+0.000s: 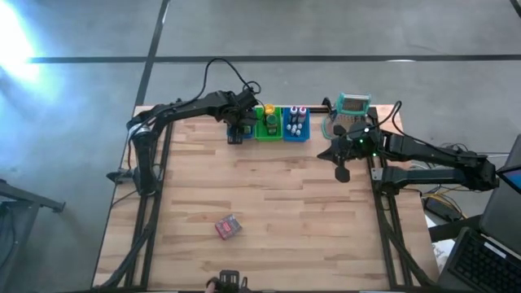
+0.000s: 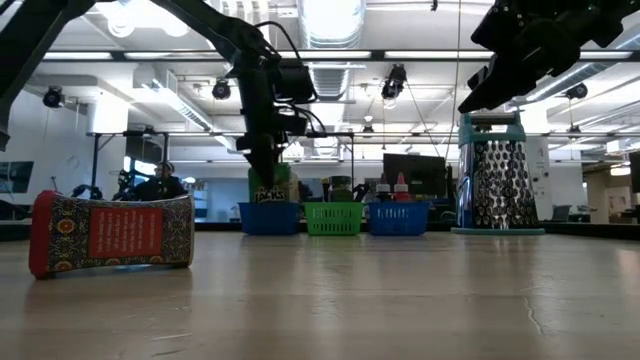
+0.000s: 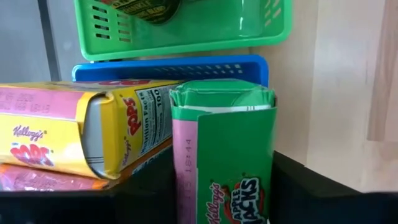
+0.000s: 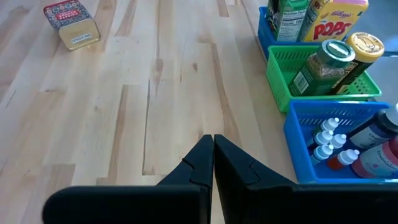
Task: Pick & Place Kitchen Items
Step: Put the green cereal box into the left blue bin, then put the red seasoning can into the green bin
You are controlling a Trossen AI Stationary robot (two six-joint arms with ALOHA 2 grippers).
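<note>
My left gripper (image 1: 238, 130) reaches down into the far blue bin (image 2: 268, 217) at the left end of the row and is opening around a green cereal box (image 3: 230, 143). The box stands upright beside a yellow-red cereal box (image 3: 74, 137) that lies tilted in the same bin. My right gripper (image 1: 342, 172) hangs shut above the table's right side, holding nothing. A red patterned packet (image 1: 229, 226) lies flat on the table toward the near edge, apart from both grippers. My left gripper has the green box between its two fingers, one on the pink narrow side (image 3: 183, 180) and one on the opposite side (image 3: 268, 174). The fingers come steeply from above. The box stands upright with its lower part inside the blue bin; its bottom is hidden.
A green bin (image 1: 269, 122) with jars and a second blue bin (image 1: 295, 122) with small bottles stand right of the first. A metal grater (image 1: 354, 106) stands at the far right. The wide wooden middle of the table (image 1: 277, 195) holds only the packet.
</note>
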